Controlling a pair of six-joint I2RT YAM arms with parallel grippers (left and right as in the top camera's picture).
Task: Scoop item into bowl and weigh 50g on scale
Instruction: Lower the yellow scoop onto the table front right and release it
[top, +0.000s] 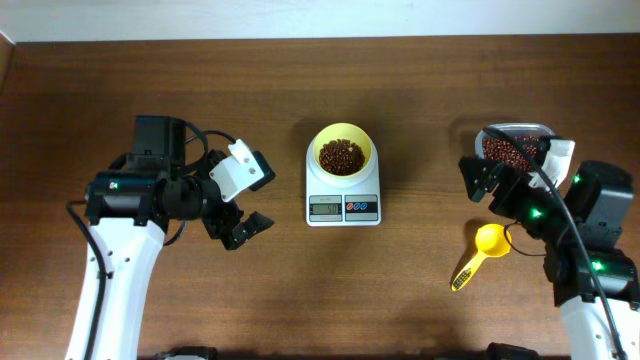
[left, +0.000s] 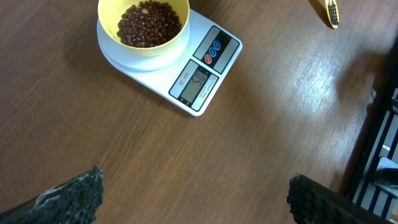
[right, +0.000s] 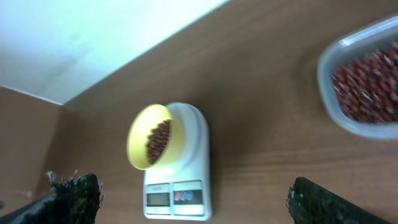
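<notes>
Our bowl (top: 341, 140) of beans (top: 341, 157) sits on the scale (top: 343, 190). The scoop (top: 482, 250) lies on the desk (top: 400, 300) near our right hand (right: 193, 190), which is spread wide and empty, as is the left hand (left: 196, 183). We judge it best to read the display (top: 325, 208) without nudging the scale.
</notes>
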